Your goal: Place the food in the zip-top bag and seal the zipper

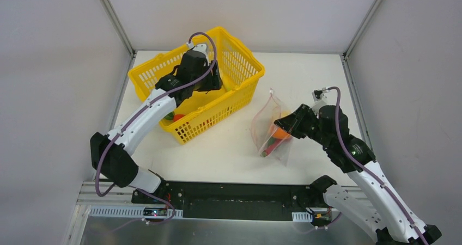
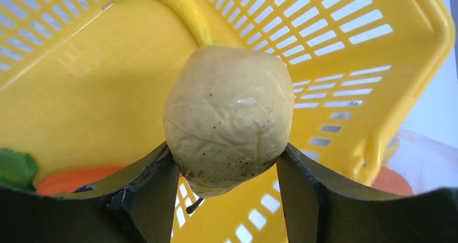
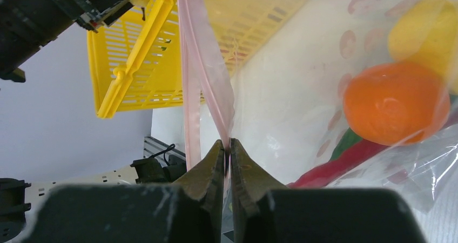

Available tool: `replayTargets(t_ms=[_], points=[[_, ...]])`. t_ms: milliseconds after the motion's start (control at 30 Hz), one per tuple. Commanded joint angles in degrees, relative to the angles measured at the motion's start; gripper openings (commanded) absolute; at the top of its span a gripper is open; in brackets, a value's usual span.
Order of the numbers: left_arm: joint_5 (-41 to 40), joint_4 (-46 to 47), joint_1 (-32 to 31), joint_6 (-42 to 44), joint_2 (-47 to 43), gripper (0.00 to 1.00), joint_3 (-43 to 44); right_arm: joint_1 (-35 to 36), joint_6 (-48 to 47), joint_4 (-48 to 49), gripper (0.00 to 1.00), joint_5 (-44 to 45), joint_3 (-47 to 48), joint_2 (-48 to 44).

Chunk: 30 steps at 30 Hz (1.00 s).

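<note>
**Pear in my left, bag edge in my right**

My left gripper (image 2: 227, 157) is clamped on the pear (image 2: 229, 119), a finger pressed against each flank. In the left wrist view the pear's long axis runs top to bottom, with its narrower end dipping between my fingers. It hangs inside the yellow basket (image 2: 378, 65). Behind it a banana (image 2: 173, 2) lies against the basket wall at the upper left, stem curving down toward the pear. An orange piece (image 2: 75, 181) and something green (image 2: 16, 167) sit at the lower left.

My right gripper (image 3: 227, 146) is pinched tight on the zipper (image 3: 192, 65), which rises from my jaws almost straight to the top of the frame. The zip-top bag (image 3: 281, 92) spreads to the right. Inside it are an orange fruit (image 3: 397, 102), a red chili (image 3: 335, 167), a green pepper (image 3: 345, 140) and a yellow piece (image 3: 421, 32).

Only the top view shows the layout. The basket sits upper left and the bag right of centre on the table (image 1: 229, 147), well apart. The bag's long axis runs roughly up and down the frame.
</note>
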Motion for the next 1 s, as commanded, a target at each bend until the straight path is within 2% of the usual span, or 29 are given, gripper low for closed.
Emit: replayTargets(t_ms=[0,167,267,433,600,967], points=[[-1.66,-2.97,-0.65,2.06,-6.32,0.29,-1.63,0.04,0.46,2.63,0.1,-1.57,0.79,0.43],[1.46,-1.52,-3.16,0.26,-12.9,0.29,-4.82,0.0,0.84,3.0,0.1,-1.53,0.66,0.6],[0.56,-1.56,-8.25,-0.5,-16.36,0.3,-5.88,0.07,1.23,3.41,0.1,-1.92,0.47,1.04],[3.64,6.76,-16.99,-2.87,-20.47,0.3,-10.76,0.06,1.84,4.14,0.09,-2.37,0.05,1.4],[4.91,8.51,-21.3,-2.83,-19.77,0.3,-11.46,0.07,2.0,4.19,0.09,-2.47,0.19,1.43],[19.89,24.04,-26.95,-5.55,-13.74,0.3,-13.42,0.01,2.55,4.24,0.09,-1.92,-0.41,1.07]])
